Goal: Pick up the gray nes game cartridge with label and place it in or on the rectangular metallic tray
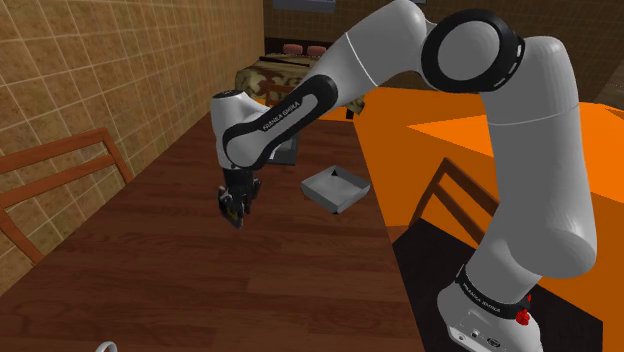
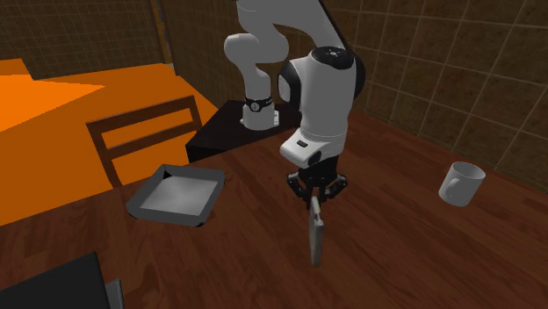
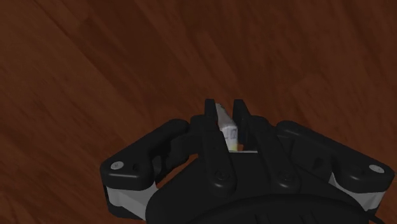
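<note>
Clamped in the black end effector, the gray cartridge hangs over the wooden table, near the tray.

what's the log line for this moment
tool: shut on cartridge | cartridge: hanging edge-down over table | tray: empty, cartridge not yet in it

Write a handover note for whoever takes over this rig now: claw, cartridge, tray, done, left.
Claw: shut on the gray cartridge, which hangs edge-down over the wooden table.
Tray: on the table, toward the second exterior view's left of the claw.
Done: cartridge grasped.
Left: carry it to the tray and release.
</note>
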Available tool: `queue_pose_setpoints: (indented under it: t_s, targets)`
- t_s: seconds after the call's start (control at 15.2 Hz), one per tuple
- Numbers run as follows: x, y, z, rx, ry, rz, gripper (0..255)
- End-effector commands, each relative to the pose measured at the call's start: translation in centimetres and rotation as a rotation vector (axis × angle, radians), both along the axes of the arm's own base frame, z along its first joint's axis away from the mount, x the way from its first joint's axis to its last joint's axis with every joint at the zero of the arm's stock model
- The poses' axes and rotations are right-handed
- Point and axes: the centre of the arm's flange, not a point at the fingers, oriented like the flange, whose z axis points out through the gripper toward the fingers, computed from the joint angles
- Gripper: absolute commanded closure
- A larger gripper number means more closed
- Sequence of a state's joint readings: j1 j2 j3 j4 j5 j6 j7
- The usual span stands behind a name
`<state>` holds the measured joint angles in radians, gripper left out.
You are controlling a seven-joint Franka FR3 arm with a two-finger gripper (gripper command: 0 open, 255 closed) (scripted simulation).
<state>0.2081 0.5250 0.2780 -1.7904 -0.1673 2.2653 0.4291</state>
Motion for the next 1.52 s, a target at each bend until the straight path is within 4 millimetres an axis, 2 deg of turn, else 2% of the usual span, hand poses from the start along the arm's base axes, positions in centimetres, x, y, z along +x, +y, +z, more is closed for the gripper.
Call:
queue_pose_setpoints:
  t_s: [0.0, 0.07, 0.13, 0.2, 0.59, 1.06, 1.45]
  targets:
    - [0.0, 0.0, 0.8, 0.000, 0.000, 0.000, 255]
    - [0.0, 0.0, 1.3, 0.000, 0.000, 0.000, 255]
    - [0.0, 0.0, 0.9, 0.000, 0.000, 0.000, 255]
    - [0.0, 0.0, 0.9, 0.000, 0.000, 0.000, 0]
    - [5.2, 1.4, 5.2, -0.026, -0.075, 0.012, 0]
    - [5.4, 1.3, 1.5, -0.026, -0.075, 0.012, 0]
    - [5.4, 1.2, 1.2, -0.026, -0.075, 0.012, 0]
